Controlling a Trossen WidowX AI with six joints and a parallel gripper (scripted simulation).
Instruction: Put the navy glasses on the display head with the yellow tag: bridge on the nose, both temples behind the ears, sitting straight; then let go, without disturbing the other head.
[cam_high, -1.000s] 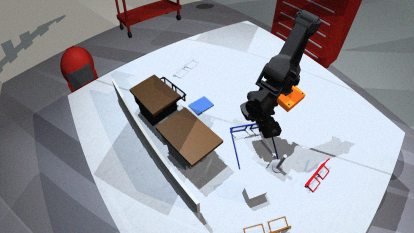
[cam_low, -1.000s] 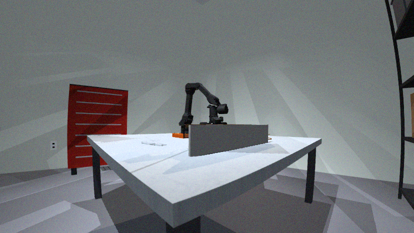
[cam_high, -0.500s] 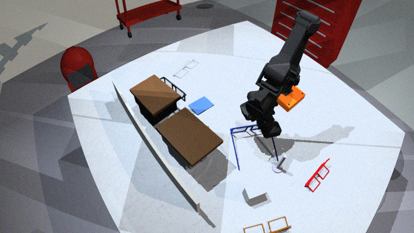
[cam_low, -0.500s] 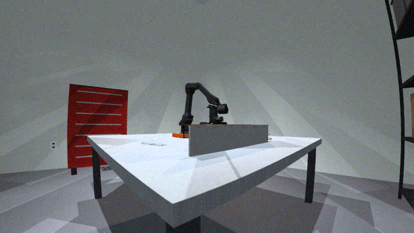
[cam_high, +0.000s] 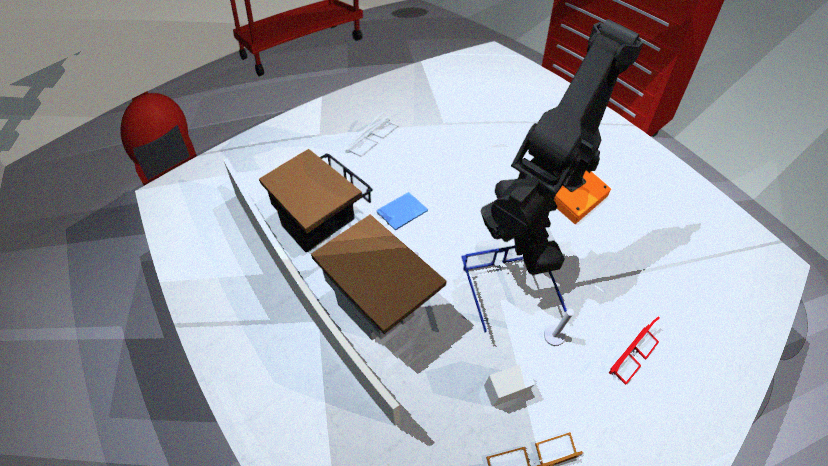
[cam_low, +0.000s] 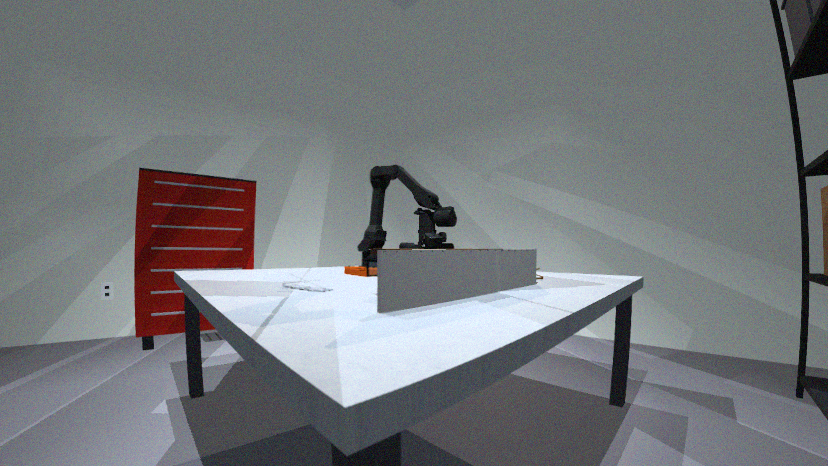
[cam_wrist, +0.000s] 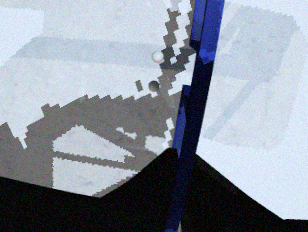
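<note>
The navy glasses (cam_high: 476, 301) (cam_wrist: 212, 30) are open, both temples pointing toward the front of the top view. My gripper (cam_high: 541, 266) (cam_wrist: 178, 159) is shut on their front frame; the arm hides part of it in the top view. The left temple is free, and the right temple's tip is close to a small grey post (cam_high: 560, 325). Whether the glasses touch the table is unclear. No display head or yellow tag can be made out. Two brown boards (cam_high: 309, 188) (cam_high: 379, 272) on dark blocks stand to the left and may hide them. The grip is hidden in the exterior view.
A long grey wall (cam_high: 312, 298) (cam_low: 451, 277) stands left of the boards. Black glasses (cam_high: 350, 176) stick out behind the rear board. A blue plate (cam_high: 403, 210), pale block (cam_high: 505, 384), red glasses (cam_high: 628, 348), orange-brown glasses (cam_high: 556, 449) and clear glasses (cam_high: 370, 138) lie around.
</note>
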